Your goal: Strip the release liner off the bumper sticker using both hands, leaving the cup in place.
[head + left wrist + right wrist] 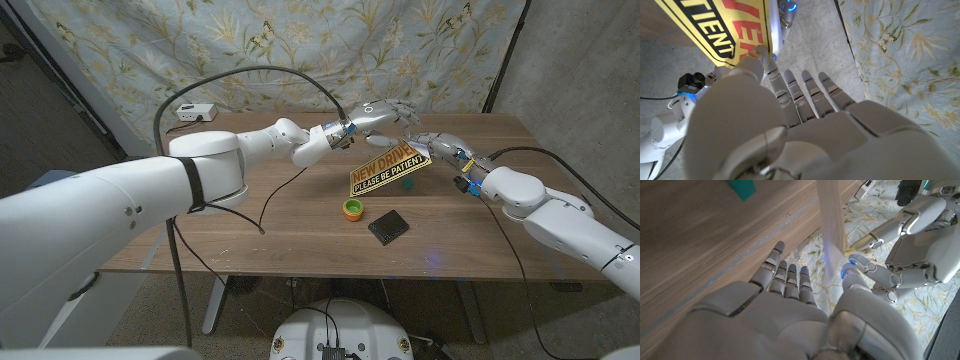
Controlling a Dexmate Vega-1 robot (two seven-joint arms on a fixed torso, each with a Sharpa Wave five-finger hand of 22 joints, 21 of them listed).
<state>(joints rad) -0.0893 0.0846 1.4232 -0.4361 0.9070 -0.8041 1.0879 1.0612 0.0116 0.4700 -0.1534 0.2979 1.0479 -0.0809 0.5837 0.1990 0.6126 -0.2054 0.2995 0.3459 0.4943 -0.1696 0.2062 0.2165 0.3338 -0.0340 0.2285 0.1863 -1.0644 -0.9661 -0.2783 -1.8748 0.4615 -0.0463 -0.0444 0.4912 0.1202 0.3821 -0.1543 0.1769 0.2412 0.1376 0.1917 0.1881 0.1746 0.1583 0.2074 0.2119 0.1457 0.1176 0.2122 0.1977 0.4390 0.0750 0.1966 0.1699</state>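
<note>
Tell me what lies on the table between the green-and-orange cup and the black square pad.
Bare wood in the head view: the cup and the black pad sit apart with nothing between them.

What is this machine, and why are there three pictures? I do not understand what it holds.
It is a robot with two white arms, each ending in a hand. The wide picture looks down from its head; the other two come from cameras on its wrists. The left hand alone holds a yellow sticker above the wooden table. The left wrist view shows the thumb pinching the sticker's edge. On the table lie a small orange and green cup, a black square and something teal behind the sticker.
</note>
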